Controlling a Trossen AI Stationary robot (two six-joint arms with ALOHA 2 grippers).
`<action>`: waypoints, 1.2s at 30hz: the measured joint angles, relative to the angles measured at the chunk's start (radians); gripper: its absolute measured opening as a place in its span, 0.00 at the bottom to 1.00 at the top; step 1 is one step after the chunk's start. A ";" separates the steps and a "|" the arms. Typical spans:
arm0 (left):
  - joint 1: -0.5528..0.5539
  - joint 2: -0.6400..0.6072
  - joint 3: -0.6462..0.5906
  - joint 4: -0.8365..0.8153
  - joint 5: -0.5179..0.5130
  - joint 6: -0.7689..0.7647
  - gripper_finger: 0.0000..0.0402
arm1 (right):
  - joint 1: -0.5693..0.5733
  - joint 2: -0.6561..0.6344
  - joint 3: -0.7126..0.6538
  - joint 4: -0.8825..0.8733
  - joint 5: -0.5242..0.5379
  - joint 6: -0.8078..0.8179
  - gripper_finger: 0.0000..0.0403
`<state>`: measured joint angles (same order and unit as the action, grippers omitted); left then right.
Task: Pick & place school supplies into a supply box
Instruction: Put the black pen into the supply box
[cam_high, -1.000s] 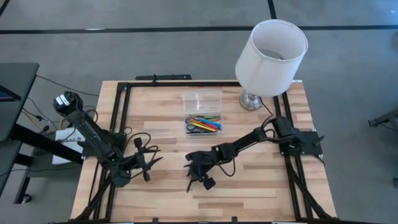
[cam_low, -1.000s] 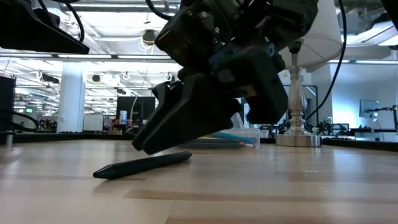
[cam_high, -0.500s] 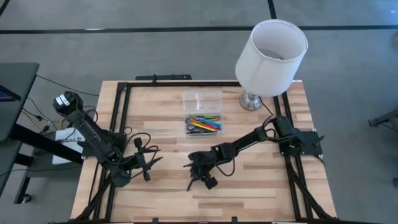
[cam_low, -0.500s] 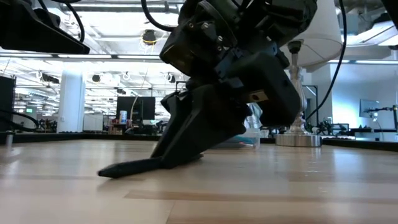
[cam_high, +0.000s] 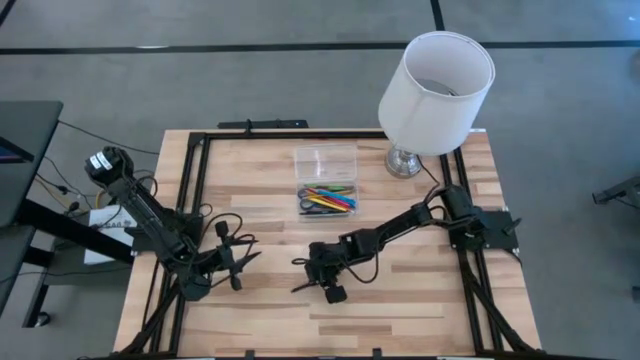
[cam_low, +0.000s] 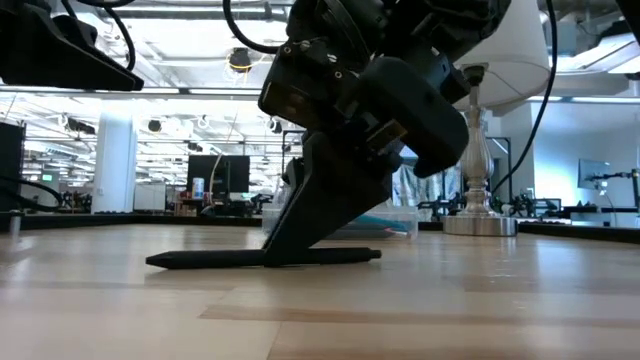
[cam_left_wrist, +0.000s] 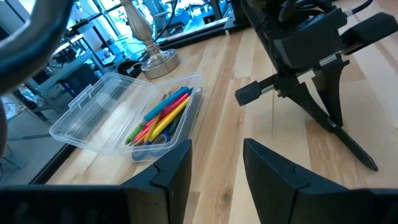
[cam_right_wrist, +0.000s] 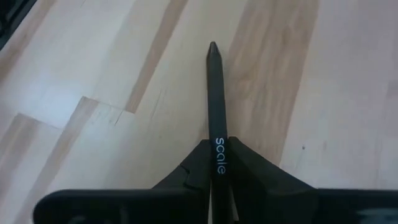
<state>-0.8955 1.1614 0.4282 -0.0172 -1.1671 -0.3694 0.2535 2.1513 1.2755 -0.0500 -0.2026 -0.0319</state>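
Two dark arms are working low over the table, the right one gripping, the left one waiting.

The right arm is reaching from the right edge of the high view toward the lower centre, its wrist bending down so the right gripper (cam_high: 312, 275) is pointing at the tabletop; its fingers (cam_right_wrist: 202, 165) are pressing together on a black pen (cam_low: 262, 258), which is lying flat. The left arm is stretching from the upper left down to the lower left of the high view, its left gripper (cam_high: 240, 262) hanging there with fingers (cam_left_wrist: 171, 171) standing apart, holding nothing.
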 joint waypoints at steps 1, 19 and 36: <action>0.000 0.000 0.000 -0.003 0.000 -0.001 0.35 | 0.001 0.000 0.000 -0.006 0.000 0.016 0.10; 0.000 0.000 0.000 -0.045 0.001 -0.045 0.35 | 0.045 -0.083 -0.003 -0.269 0.112 0.226 0.07; 0.000 0.000 0.000 -0.047 0.004 -0.054 0.35 | 0.074 -0.180 -0.009 -0.713 0.243 0.313 0.08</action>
<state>-0.8951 1.1614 0.4282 -0.0643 -1.1634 -0.4236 0.3271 1.9709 1.2663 -0.7628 0.0402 0.2812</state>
